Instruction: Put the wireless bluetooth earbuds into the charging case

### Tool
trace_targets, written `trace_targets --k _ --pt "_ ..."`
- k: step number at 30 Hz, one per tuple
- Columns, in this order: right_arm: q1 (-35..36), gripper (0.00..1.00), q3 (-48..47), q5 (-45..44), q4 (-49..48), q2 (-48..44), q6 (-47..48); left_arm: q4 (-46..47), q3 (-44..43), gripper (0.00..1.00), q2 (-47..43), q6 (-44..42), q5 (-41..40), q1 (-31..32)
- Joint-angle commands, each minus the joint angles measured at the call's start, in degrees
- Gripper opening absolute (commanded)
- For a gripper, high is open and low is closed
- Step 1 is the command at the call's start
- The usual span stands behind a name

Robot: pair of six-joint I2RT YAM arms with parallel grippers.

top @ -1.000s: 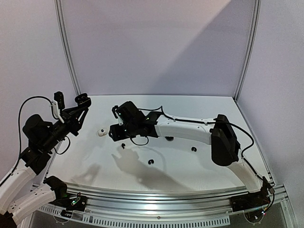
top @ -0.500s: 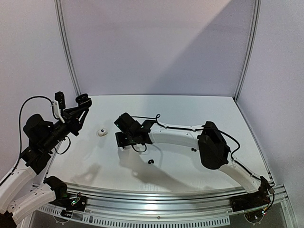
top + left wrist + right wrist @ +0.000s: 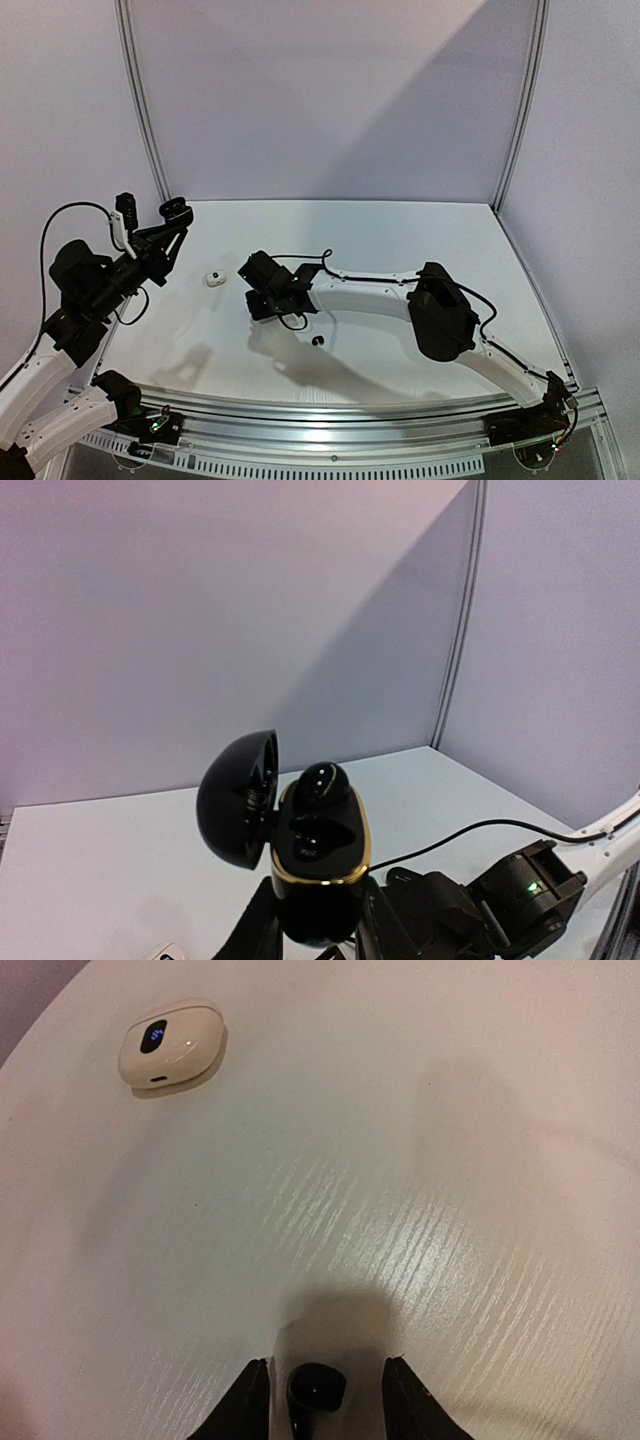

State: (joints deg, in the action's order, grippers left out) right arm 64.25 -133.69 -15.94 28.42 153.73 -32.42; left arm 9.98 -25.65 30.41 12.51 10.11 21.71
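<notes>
My left gripper [image 3: 318,925] is shut on an open black charging case with a gold rim [image 3: 318,830] and holds it up, lid swung left. One glossy black earbud [image 3: 320,783] sits in its far slot. The near slot looks empty. In the top view this gripper [image 3: 168,222] is raised at the left. My right gripper [image 3: 325,1363] is low over the table, jaws open, with a black earbud [image 3: 317,1390] lying between the fingers and a gap on each side. In the top view it [image 3: 262,301] is left of centre. Another black earbud [image 3: 319,341] lies nearer the front.
A closed white oval case [image 3: 213,279] lies on the table between the two grippers, also in the right wrist view [image 3: 170,1042]. The right arm [image 3: 380,295] stretches across the middle of the table. Grey walls close off the back and sides.
My right gripper has moved nearer and down to the table, and now straddles a black earbud. The left arm and the case have not moved.
</notes>
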Motion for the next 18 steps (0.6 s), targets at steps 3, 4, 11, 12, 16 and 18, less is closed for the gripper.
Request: trace_targets --k 3,4,11,12,16,18 --pt "1.1 0.26 -0.8 0.0 2.6 2.2 1.3 0.9 0.6 0.0 0.3 0.3 0.7 -0.6" --pt "1.0 0.23 -0.7 0.2 2.8 2.1 1.3 0.8 0.6 0.0 0.2 0.2 0.7 -0.7" --pt "1.0 0.11 7.3 1.2 0.3 -3.2 2.0 0.8 0.5 0.0 0.2 0.2 0.7 -0.7" --pt "1.0 0.1 8.5 1.6 0.0 -4.4 2.1 0.9 0.5 0.0 0.2 0.2 0.7 -0.7" --pt "1.0 0.1 13.4 2.0 0.1 -8.0 2.2 0.8 0.4 0.0 0.3 0.1 0.8 -0.7" --pt "1.0 0.1 16.3 1.2 -0.5 -9.9 2.2 0.8 0.4 0.0 0.3 0.1 0.8 -0.7"
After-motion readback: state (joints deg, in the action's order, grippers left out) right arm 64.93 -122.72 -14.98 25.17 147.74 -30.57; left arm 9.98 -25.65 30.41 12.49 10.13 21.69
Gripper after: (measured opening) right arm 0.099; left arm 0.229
